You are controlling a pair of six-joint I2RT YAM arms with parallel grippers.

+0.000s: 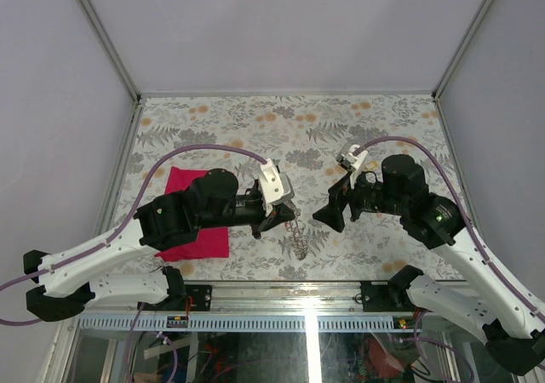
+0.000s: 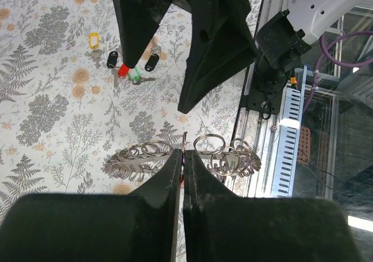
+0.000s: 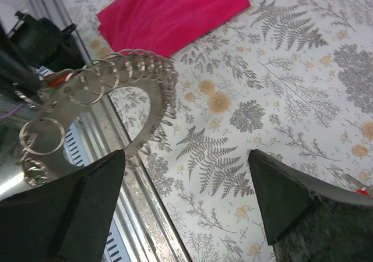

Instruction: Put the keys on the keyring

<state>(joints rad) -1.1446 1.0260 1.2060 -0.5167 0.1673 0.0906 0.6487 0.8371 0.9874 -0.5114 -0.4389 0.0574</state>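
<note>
Two tools: left tool (image 2: 182,155) pinches the keyring (image 2: 141,155), right tool (image 3: 186,157) gapes wide; perhaps five keys (image 2: 134,74) lie apart.

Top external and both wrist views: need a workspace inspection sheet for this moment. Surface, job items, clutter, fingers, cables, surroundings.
Surface: floral-print tabletop, flat, no spills seen.
Keys: small cluster of keys lying loose on the tabletop, with yellow, black, red and green heads, apart from the ring.
Keyring: keyring lifted off the tabletop, carrying many small split rings.
Clutter: magenta cloth, partly under the left arm.
Grippers: left gripper fingers shut on the keyring; right gripper fingers open, empty, close to the keyring.
Cables: purple cables arch clear of the tabletop, no snag seen.
Surroundings: plain grey walls; metal rail at the near edge.
</note>
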